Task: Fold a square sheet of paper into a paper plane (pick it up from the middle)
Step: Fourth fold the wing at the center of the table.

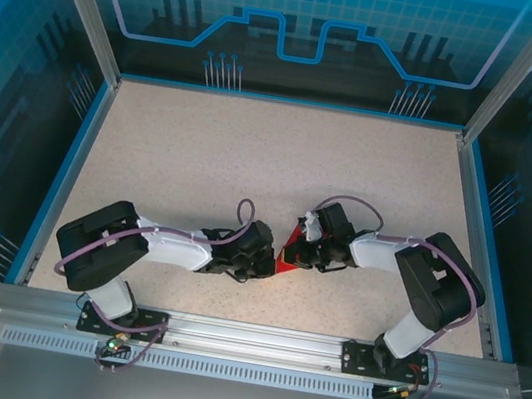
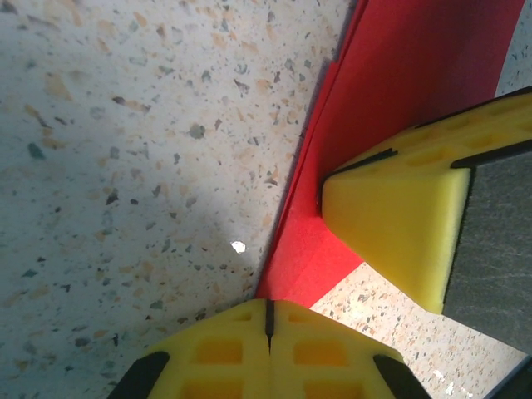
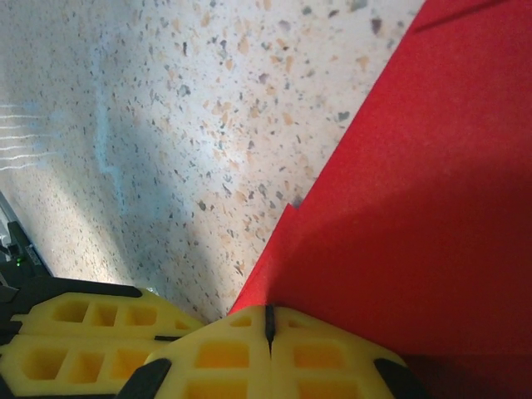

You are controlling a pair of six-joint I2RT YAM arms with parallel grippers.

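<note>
The red sheet of paper (image 1: 287, 251), folded into layers with a pointed outline, lies on the speckled table between the two grippers. In the left wrist view the paper (image 2: 399, 75) runs from the top right down to my left gripper (image 2: 268, 320), which is shut with its tips over the paper's narrow end. My right gripper (image 3: 268, 320) is also shut, its tips on the edge of the paper (image 3: 416, 208). In the top view the left gripper (image 1: 269, 261) and right gripper (image 1: 304, 251) nearly touch. No paper shows inside either seam.
The right gripper's yellow fingers (image 2: 391, 224) sit on the paper just ahead of the left one. The left gripper's fingers (image 3: 83, 341) lie close beside the right one. A blue rim (image 1: 62, 177) and metal posts frame the table (image 1: 254, 147).
</note>
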